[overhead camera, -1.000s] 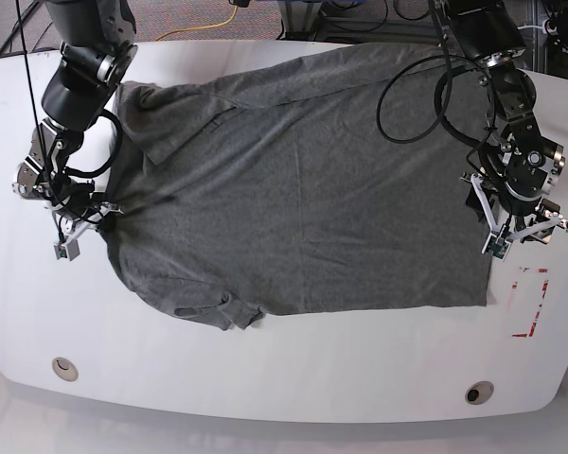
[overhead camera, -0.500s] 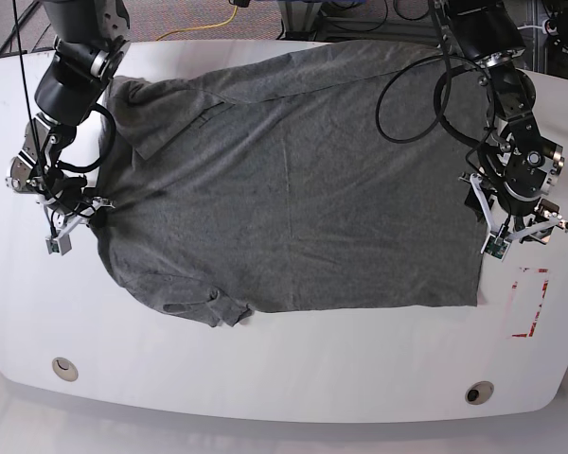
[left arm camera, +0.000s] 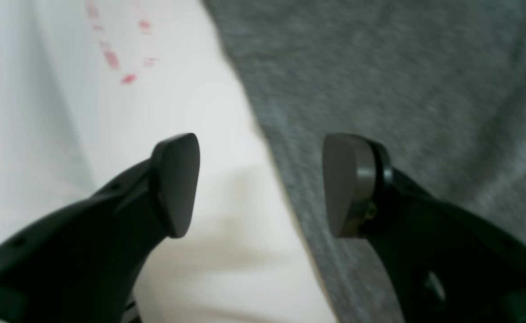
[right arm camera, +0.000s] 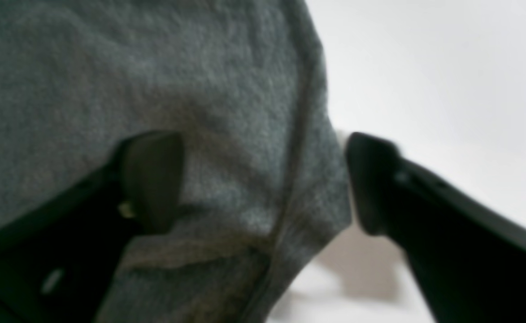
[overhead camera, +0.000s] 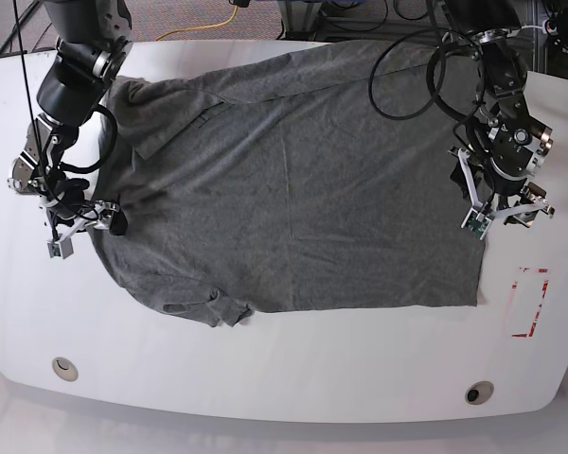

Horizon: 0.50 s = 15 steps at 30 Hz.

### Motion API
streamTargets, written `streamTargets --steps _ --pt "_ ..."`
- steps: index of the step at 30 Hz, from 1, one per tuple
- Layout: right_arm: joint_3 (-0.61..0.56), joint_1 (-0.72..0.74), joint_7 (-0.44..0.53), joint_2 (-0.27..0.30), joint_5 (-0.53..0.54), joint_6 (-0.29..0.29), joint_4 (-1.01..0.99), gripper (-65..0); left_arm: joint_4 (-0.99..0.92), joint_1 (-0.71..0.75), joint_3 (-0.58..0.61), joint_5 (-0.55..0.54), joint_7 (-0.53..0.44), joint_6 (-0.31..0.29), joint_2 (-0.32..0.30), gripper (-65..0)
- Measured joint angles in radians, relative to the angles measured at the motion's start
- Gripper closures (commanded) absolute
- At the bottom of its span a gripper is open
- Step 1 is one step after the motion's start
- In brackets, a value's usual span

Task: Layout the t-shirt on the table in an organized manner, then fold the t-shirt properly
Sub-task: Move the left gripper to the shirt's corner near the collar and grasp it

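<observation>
The grey t-shirt [overhead camera: 303, 189] lies spread over most of the white table [overhead camera: 265, 369], with a bunched sleeve [overhead camera: 208, 307] near its front left. My right gripper [overhead camera: 80, 227] stands open at the shirt's left edge. In the right wrist view the t-shirt [right arm camera: 110, 67] has its hemmed edge loose between the spread jaws of that gripper [right arm camera: 263, 179]. My left gripper [overhead camera: 505, 216] hangs open at the shirt's right edge. In the left wrist view this gripper [left arm camera: 260, 184] straddles the edge of the t-shirt [left arm camera: 402, 67], with one finger over bare table [left arm camera: 191, 103].
A red tape rectangle [overhead camera: 530, 303] marks the table just right of the shirt's front right corner, and red tape [left arm camera: 110, 58] shows in the left wrist view. Two round cable holes [overhead camera: 64, 367] [overhead camera: 478, 391] sit near the front edge. Cables hang behind the table.
My right gripper pulled the shirt's left edge to the left, then opened and let it go. My left gripper moved farther back along the right edge, staying open.
</observation>
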Motion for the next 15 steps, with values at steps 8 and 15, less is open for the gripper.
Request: streamTargets --steps 8,15 --pt "-0.001 0.002 0.011 -0.014 -0.001 -0.005 0.005 -62.1 0.049 0.003 -0.001 -0.001 -0.003 0.0 0.0 -39.6" --pt "-0.001 0.002 0.015 -0.016 -0.001 -0.008 0.005 -62.1 0.063 0.037 -0.038 -0.011 -0.012 -0.002 0.0 -43.3"
